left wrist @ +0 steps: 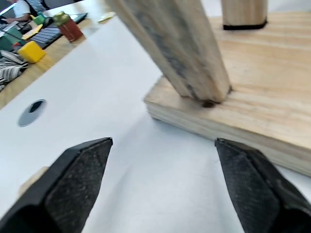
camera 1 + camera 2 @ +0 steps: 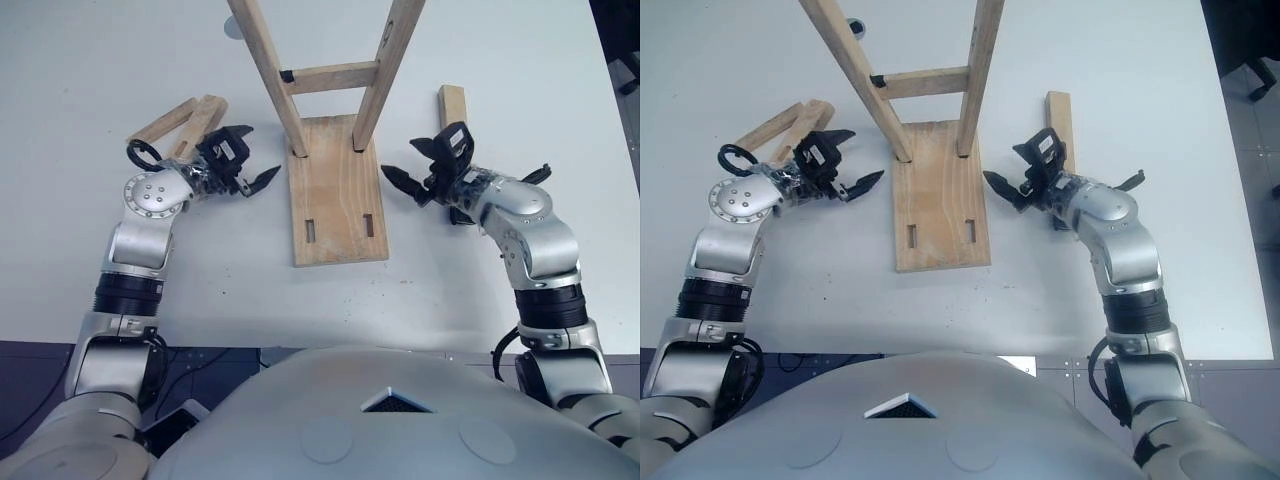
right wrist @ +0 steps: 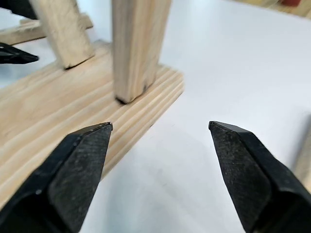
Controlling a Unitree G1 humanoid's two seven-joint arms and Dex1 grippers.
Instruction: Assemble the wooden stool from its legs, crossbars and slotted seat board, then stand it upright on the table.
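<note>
Seat board (image 2: pixel 335 200), lying flat at the centre of the table (image 2: pixel 90 60) with its long axis running near to far. At its near end, two empty slots (image 2: pixel 311 230) await the second pair of legs.

To either side of the board, about halfway along it, the two grippers are apart from the wood. The left gripper (image 2: pixel 262 152) has its jaws spread wide and holds nothing. The right gripper (image 2: pixel 397 155) is likewise wide and empty. Both point inward at the board's long edges.

At the board's far end, two upright legs (image 2: pixel 270 70) stand in the far slots, joined higher up by a crossbar (image 2: pixel 335 76). Beyond the left gripper lie a loose leg and a thinner crossbar, side by side. Beyond the right gripper lies a single loose piece (image 2: pixel 452 103).

Probable hazards: the standing frame is tall and appears held only at its feet, so a sideways nudge from either finger could lever it out of its slots or topple it. The board appears to rest free on the smooth table and may slide or turn if pressed from one side alone, which would misalign the empty slots for the next insertion.
</note>
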